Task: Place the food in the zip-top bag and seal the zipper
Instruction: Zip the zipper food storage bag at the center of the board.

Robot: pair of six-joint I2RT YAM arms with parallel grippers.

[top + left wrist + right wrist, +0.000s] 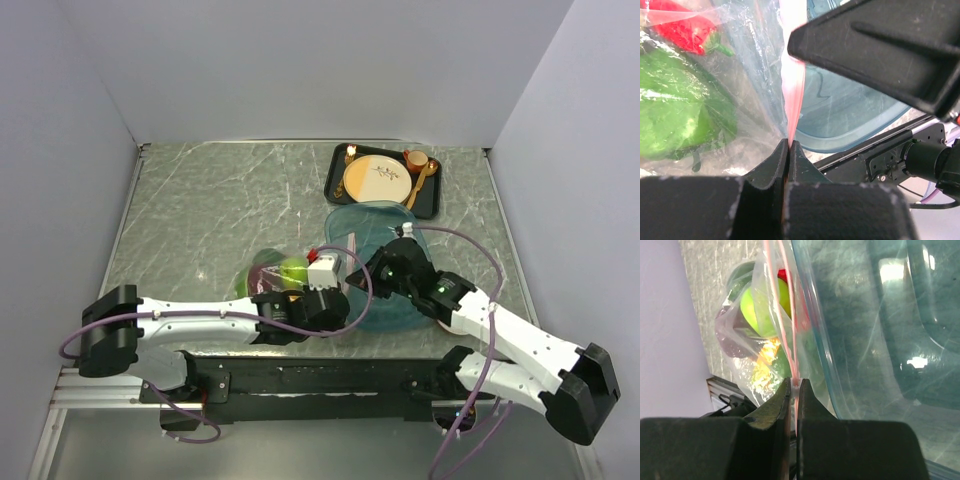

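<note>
The clear zip-top bag (272,276) lies at the near middle of the table, with the food inside: a green pepper (680,115), a red piece (685,30), and in the right wrist view a green piece (760,300), a purple piece (732,335) and a yellow-orange piece (767,360). My left gripper (789,145) is shut on the pink zipper (792,90). My right gripper (795,385) is shut on the same zipper (790,340), at a small white slider. In the top view both grippers, left (338,285) and right (358,272), meet at the bag's right edge.
A translucent teal oval tray (395,300) lies right of the bag, partly under my right arm. A black tray (335,185) with a tan plate and gold cutlery stands at the back right. Grey walls enclose the table.
</note>
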